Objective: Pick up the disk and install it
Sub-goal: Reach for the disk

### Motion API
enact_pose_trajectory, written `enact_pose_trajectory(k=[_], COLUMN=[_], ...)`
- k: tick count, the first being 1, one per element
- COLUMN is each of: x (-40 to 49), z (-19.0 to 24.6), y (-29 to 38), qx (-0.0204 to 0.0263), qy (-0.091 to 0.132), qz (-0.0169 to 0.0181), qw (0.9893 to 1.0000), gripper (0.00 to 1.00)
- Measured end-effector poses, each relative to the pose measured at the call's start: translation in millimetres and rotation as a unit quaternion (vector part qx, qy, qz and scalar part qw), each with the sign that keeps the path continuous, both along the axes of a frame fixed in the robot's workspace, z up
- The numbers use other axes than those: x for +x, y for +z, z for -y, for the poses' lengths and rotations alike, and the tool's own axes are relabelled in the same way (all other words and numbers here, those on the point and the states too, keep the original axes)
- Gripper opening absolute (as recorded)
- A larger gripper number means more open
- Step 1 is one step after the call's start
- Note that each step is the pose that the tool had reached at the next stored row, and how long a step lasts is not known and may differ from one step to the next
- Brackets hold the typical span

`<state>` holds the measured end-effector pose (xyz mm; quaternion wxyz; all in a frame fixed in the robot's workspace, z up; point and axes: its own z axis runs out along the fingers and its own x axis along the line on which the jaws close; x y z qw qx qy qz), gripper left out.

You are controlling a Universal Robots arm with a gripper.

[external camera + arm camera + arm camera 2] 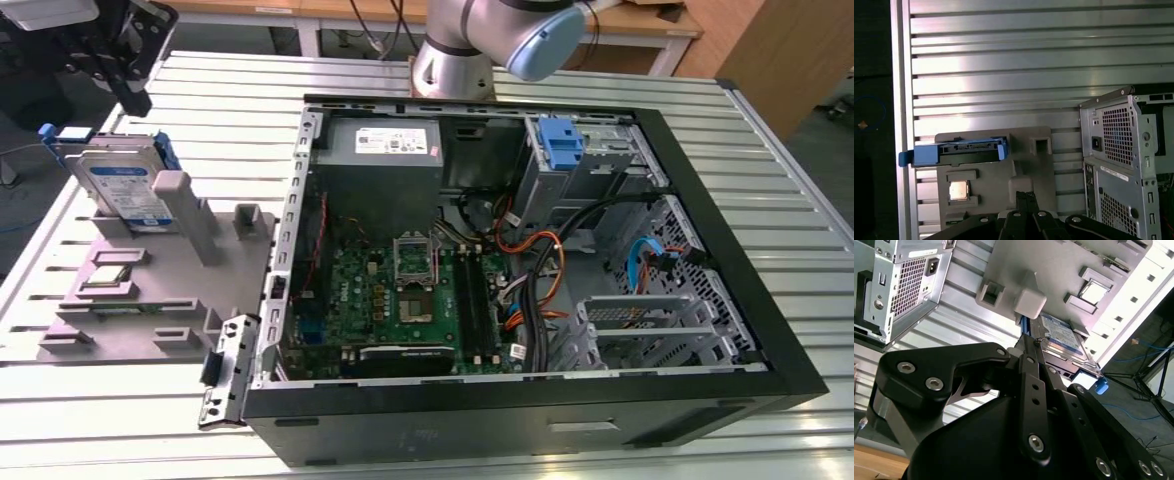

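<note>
**Disk on edge in the grey fixture, gripper nearby and empty**

The disk carries a white-and-blue label on its silver face. The print on it is too small to make out. A blue plastic frame runs along its edges and shows as a blue bar in the first wrist view. The disk stands on edge in a slot of the grey fixture. The fixture lies on the slatted metal table, on the exterior view's left of the open computer case.

Inside the case, the grey power supply bears a white sticker with dark print that is also unreadable. A blue latch piece sits at a drive bay.

The gripper hangs near the disk without touching it. Its fingertips seem pressed together with nothing between them, though the angle is poor. A square chip rests in a fixture pocket.
</note>
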<state>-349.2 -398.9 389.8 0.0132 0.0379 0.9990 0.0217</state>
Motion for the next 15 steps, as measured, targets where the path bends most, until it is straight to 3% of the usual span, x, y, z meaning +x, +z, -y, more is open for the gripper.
enact_pose_trajectory(k=[11,15], x=[-27.8,-36.2], z=[-0.5,-2.8], y=[-3.2,-5.7], qx=[0.0000,0.0001], qy=[0.000,-0.001], qz=[0.0000,0.0001], qw=[1.0000,1.0000], gripper=[0.10,0.10])
